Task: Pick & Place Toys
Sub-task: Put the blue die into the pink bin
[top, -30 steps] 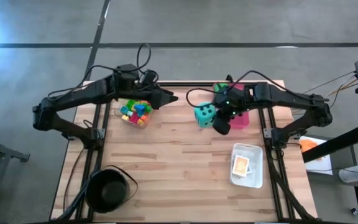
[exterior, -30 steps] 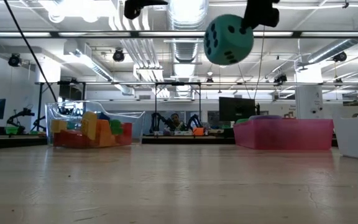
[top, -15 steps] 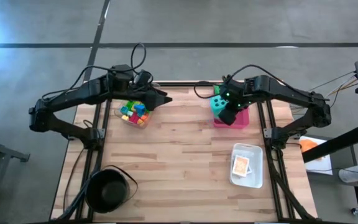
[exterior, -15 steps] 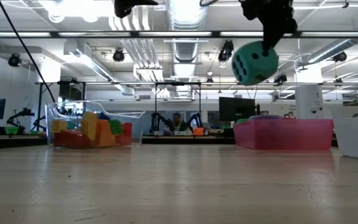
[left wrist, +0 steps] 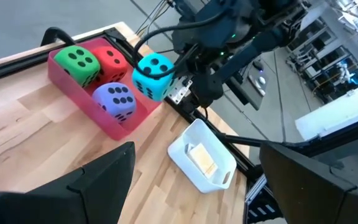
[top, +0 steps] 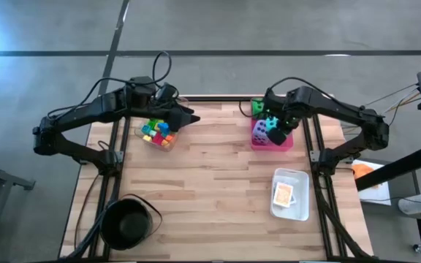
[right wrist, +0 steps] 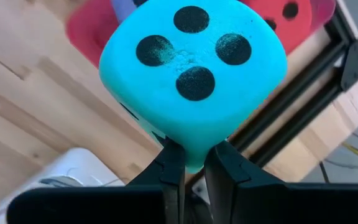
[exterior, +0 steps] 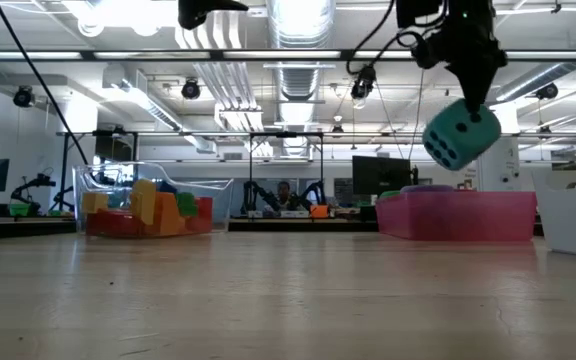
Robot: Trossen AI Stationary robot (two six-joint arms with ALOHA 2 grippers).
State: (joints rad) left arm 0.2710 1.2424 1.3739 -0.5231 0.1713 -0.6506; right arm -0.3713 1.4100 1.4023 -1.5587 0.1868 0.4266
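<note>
We see the right gripper (right wrist: pixel 193 163) pinching the teal die (exterior: pixel 461 137) above the pink tray (exterior: pixel 455 217); left gripper (left wrist: pixel 191 180) gapes wide.

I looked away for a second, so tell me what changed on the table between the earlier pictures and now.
The right tool, still pinching the teal die, carried it away from the table's middle and lowered it over the pink tray, where the green, red and purple dice already sit. Nothing was released. The left tool stayed open beside the clear tray of blocks; the white tray and black pot did not move.
</note>
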